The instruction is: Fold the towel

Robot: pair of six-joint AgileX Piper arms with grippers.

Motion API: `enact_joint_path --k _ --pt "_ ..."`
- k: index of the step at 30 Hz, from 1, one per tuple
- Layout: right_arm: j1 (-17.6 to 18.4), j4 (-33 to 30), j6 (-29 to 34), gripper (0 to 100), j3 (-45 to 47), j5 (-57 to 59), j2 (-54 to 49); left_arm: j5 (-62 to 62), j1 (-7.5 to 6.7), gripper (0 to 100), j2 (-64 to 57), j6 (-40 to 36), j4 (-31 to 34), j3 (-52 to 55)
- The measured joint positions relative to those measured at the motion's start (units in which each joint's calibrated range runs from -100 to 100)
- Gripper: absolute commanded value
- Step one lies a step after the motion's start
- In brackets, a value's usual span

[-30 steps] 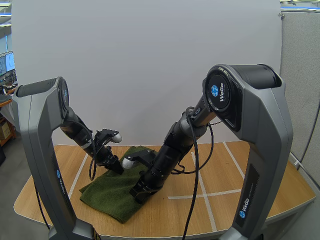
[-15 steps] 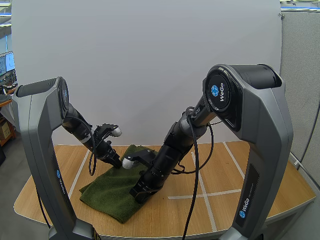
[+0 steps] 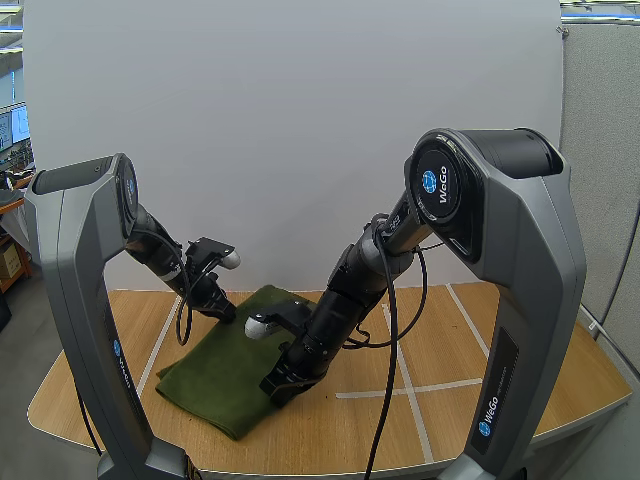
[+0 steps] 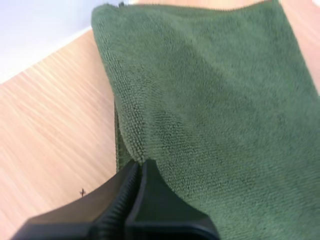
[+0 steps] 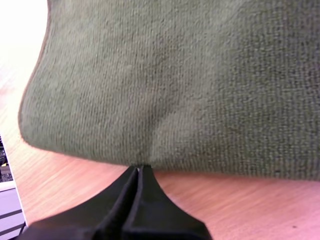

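Reaching from the table's back edge to near its front, left of centre, the dark green towel (image 3: 222, 375) lies spread on the wood, with one corner pointing toward the table's front edge. White tape lines (image 3: 405, 385) cross the bare wood to the towel's right.

Right claw (image 3: 278, 386): low at the towel's right-hand edge, on the nearer side of the cloth. From the right wrist camera, the right claw (image 5: 137, 168) has its two fingers pressed together to a point, and the hem of the towel (image 5: 175, 90) runs in between the tips. I read this as clamped on the towel's edge. The cloth rises away from the tips, and bare table (image 5: 240, 205) shows under the hem.

Left claw (image 3: 224, 309): farther back, at the towel's far-left edge, with the arm reaching down from the left. From the left wrist camera, the left claw (image 4: 138, 163) also has its fingers closed together, and a small raised ridge of the towel (image 4: 215, 110) is pinched at the tips. The side hem runs away from the pinch toward a far corner. Table wood (image 4: 55, 125) lies just beside that hem.

The two claws hold opposite edges, well apart, with the cloth between them.
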Motion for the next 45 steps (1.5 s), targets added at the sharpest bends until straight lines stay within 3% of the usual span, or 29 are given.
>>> enact_joint_path --k 5,7,12,14,16,17,24,26,29,33,35,41,45 --pt "0.0 -0.29 0.0 0 0.0 0.16 0.0 -0.41 0.0 0 0.0 0.09 -1.23 -0.36" --pt "0.0 -0.29 0.0 0 0.0 0.32 0.0 -0.25 0.0 4 0.13 0.55 -2.67 -0.46" --pt "0.0 -0.34 0.0 0 0.0 1.02 0.0 2.33 0.0 40 1.04 0.67 -3.17 -0.46" --pt "0.0 -0.34 0.0 0 0.0 1.18 0.0 2.51 0.0 65 1.09 0.57 -3.27 -0.46" --pt "0.0 -0.34 0.0 0 0.0 1.15 0.0 2.7 0.0 78 1.09 0.03 -3.27 -0.65" --pt "0.0 -0.44 0.0 0 0.0 1.15 0.0 2.88 0.0 79 1.09 -0.52 -3.27 -0.77" --pt "0.0 -1.82 0.0 0 0.0 1.35 -4.37 4.53 0.0 78 -4.81 -2.64 -3.4 -1.82" --pt "-1.13 -1.91 0.0 0 0.0 1.16 -8.31 6.29 0.0 70 -8.58 -3.46 -3.4 -2.01" --pt "-3.34 -2.04 0.0 0 -0.63 0.57 -10.56 9.34 0.0 47 -11.07 -5.39 -3.09 -2.12" --pt "-5.78 -2.15 0.0 0 -3.29 -0.24 -10.84 17.38 0.0 8 -14.09 -7.99 -0.98 -1.19" --pt "-6.56 -2.27 0.0 0 -4.89 -0.71 -10.66 18.36 0.0 0 -14.62 -8.11 -0.47 -0.26" --pt "-8.27 -2.21 0.0 0 -10.8 -1.33 -8.65 19.85 0.0 0 -15.46 -8.56 0.9 3.15" --pt "-8.82 -2.23 0.0 0 -26.35 -1.23 2.59 20.82 0.0 0 -18.88 -9.03 2.48 14.53"
